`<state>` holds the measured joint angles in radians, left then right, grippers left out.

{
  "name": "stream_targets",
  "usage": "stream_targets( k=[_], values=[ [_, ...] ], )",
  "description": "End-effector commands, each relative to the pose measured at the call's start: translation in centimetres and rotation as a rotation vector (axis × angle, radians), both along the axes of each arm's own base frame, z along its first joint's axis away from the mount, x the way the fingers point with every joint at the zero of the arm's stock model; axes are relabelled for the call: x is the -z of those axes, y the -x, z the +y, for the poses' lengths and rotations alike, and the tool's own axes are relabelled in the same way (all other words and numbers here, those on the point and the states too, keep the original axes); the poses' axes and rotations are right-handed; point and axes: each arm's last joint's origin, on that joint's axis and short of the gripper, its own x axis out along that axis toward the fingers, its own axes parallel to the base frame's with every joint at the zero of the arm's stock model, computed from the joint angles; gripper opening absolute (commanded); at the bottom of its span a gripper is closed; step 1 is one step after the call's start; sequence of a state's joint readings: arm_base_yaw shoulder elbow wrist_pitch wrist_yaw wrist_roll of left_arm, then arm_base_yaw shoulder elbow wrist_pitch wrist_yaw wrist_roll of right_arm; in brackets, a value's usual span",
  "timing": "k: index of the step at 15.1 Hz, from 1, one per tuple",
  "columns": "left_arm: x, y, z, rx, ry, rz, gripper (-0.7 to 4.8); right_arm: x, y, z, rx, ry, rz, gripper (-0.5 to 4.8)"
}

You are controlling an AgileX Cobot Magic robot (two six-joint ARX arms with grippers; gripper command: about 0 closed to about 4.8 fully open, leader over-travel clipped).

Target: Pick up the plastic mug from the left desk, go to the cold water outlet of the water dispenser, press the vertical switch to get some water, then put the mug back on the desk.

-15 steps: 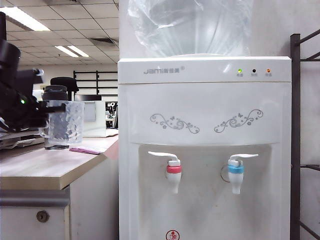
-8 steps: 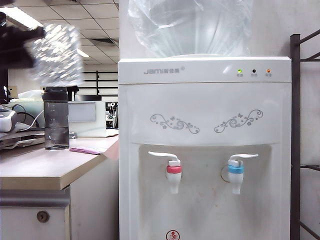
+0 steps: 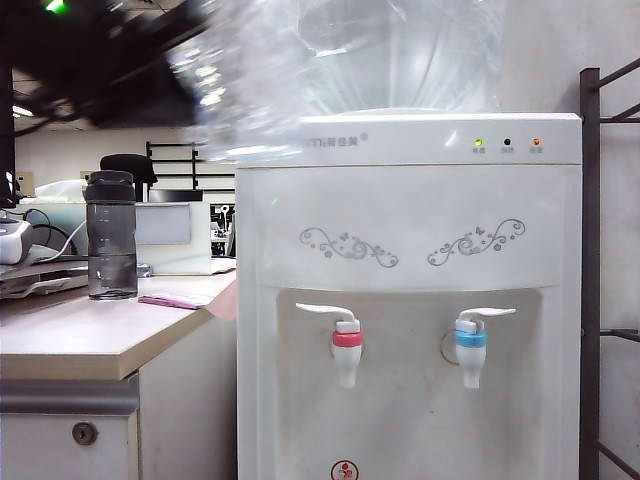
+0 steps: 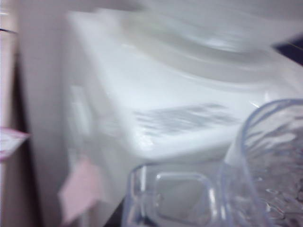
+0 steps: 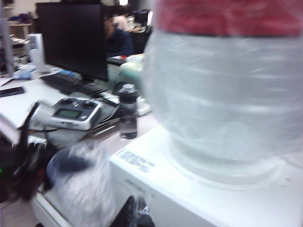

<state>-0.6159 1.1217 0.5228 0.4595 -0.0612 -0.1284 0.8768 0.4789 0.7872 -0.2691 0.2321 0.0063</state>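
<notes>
One water dispenser (image 3: 410,300) with two taps stands below-right of the left pincer (image 3: 175,75), clenched on the one plastic mug (image 3: 240,85), raised off the desk (image 3: 90,345). Right pincer (image 5: 137,215): cannot tell.

Clear dimpled plastic mug (image 4: 265,165); glossy white plastic water dispenser (image 3: 410,260); matt wood-grain desk (image 3: 90,340) beside it.

Blurred black left arm (image 3: 110,60), small green indicator light (image 3: 55,5)
</notes>
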Motion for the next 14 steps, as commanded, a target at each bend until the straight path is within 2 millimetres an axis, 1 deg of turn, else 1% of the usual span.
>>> stream_targets(
  k=[1, 2, 3, 7, 9, 11, 14],
  values=[
    [-0.3, 1.4, -1.7, 0.039, 0.037, -0.005, -0.06, -0.2, 0.0, -0.2, 0.036, -0.002, -0.01, -0.01],
    [-0.2, 2.1, -2.6, 0.077, 0.048, 0.017, -0.07, -0.1, 0.0, -0.2, 0.041, 0.007, -0.002, -0.01],
    [0.1, 3.0, -3.4, 0.09, 0.023, 0.034, -0.07, 0.0, 0.0, -0.3, 0.059, 0.014, 0.004, -0.01],
    [1.6, 4.3, -5.5, 0.118, -0.029, 0.087, -0.07, 0.0, 0.0, -0.4, 0.087, 0.014, 0.004, -0.01],
    [3.0, 4.6, -6.8, 0.128, -0.055, 0.116, -0.07, 0.0, 0.0, -0.4, 0.087, 0.014, 0.004, -0.01],
    [4.6, 4.5, -8.2, 0.149, -0.043, 0.151, -0.07, 0.0, 0.0, -0.4, 0.087, 0.012, 0.003, -0.01],
    [7.1, 4.3, -9.6, 0.161, -0.069, 0.183, -0.07, 0.0, 0.0, -0.4, 0.087, 0.011, 0.002, -0.01]
  ],
)
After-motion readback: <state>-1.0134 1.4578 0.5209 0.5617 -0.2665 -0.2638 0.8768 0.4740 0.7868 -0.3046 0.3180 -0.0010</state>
